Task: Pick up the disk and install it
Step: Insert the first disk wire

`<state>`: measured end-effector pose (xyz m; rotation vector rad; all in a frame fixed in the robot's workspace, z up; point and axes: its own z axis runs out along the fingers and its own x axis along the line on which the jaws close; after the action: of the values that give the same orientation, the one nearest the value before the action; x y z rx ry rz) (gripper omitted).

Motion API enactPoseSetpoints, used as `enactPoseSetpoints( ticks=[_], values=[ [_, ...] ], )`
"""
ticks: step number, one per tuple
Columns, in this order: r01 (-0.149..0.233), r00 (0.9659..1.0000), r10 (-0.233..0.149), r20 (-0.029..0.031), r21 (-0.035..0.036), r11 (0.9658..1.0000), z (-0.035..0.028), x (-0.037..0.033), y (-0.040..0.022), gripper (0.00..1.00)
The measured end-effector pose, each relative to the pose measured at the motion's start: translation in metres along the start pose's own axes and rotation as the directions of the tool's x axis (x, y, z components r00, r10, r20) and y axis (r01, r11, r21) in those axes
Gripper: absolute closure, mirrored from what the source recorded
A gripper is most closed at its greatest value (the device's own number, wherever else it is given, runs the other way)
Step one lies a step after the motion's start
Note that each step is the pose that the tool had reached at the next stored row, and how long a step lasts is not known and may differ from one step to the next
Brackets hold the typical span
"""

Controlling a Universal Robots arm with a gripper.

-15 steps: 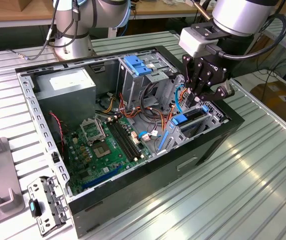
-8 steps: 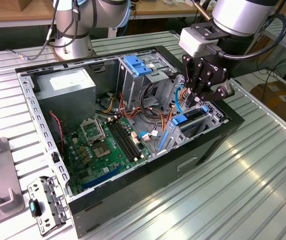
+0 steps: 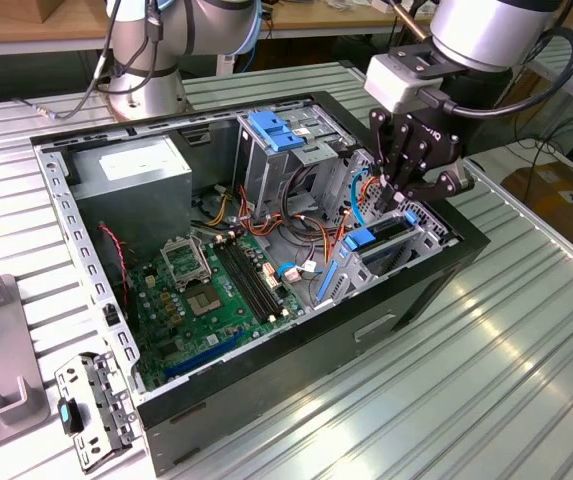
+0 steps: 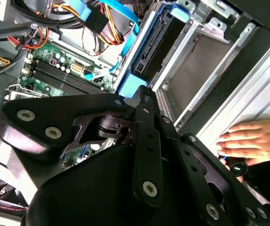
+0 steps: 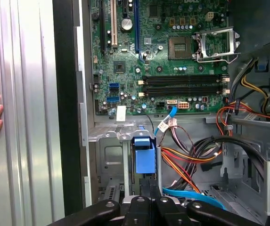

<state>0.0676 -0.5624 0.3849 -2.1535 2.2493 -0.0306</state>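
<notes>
The motherboard point(image 3: 206, 290) is mounted in the case point(image 3: 266, 420), which is laid on the table point(image 3: 486, 380); at the exterior view's right the disk point(image 3: 381, 243) is set in the cage point(image 3: 428, 232), directly under the gripper point(image 3: 406, 188); a hand point(image 4: 255, 141) is rested beside the case.

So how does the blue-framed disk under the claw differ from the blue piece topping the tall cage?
The disk is a dark body in a blue frame; the latch is blue all over. The disk sits low in the case; the latch tops the tall cage. The gripper is right above the disk, away from the latch. Both show bright blue plastic.
</notes>
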Motion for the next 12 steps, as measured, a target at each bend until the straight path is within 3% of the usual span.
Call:
enactPoseSetpoints(
  ticks=[5,12],
  values=[
    [0.0,1.0,0.0,-0.0012,0.0002,1.0,0.0003,-0.0005,-0.0091,0.89],
    [0.001,1.0,-0.001,-0.0016,0.0,1.0,0.0004,-0.0005,-0.0108,0.89]
  ],
)
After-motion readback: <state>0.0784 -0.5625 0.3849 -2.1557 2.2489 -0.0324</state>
